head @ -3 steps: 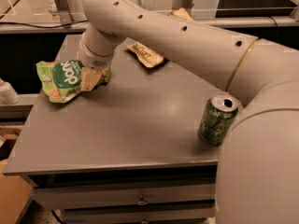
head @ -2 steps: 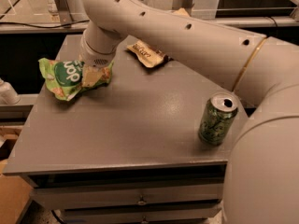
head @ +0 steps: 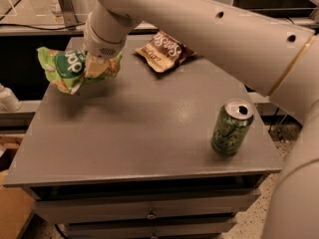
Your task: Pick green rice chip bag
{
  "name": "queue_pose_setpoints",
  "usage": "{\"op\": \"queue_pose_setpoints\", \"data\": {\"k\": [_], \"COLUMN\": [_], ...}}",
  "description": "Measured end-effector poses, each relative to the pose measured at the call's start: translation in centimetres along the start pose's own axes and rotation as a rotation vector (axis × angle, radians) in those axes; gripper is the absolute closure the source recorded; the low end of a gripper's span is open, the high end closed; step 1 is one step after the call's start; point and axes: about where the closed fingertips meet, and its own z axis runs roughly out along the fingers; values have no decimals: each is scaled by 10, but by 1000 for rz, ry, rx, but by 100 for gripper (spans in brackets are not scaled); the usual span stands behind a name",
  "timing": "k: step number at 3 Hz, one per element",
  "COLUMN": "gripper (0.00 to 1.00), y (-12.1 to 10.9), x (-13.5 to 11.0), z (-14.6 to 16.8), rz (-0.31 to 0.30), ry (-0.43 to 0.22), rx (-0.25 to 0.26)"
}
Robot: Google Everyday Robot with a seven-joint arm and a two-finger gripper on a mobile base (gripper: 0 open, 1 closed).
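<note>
The green rice chip bag [head: 67, 69] is crumpled, light green with a dark green round logo. It hangs in the air above the left part of the grey table [head: 144, 133], casting a shadow below. My gripper [head: 97, 66] is at the end of the big white arm that comes in from the upper right. It is shut on the green rice chip bag, pinching its right side.
A brown-and-cream snack bag [head: 164, 50] lies at the back middle of the table. A green drink can [head: 232, 127] stands upright near the right front edge. Drawers sit under the table front. A white object [head: 7, 98] is beyond the left edge.
The gripper has risen with the green bag in it; the bag has left the tabletop and now hangs above it. The can and brown bag stay put.
</note>
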Motion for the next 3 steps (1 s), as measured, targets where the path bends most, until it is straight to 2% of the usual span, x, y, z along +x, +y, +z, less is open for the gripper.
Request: {"op": "queue_pose_setpoints", "data": {"k": [1,2,3], "gripper": [100,100,100], "y": [-21,-35,-35], "x": [-17,-26,-27], "z": [-44,-73,-73], "rz": [37,62,62], "ry": [-53,-89,-90], "rx": [86,143,143]}}
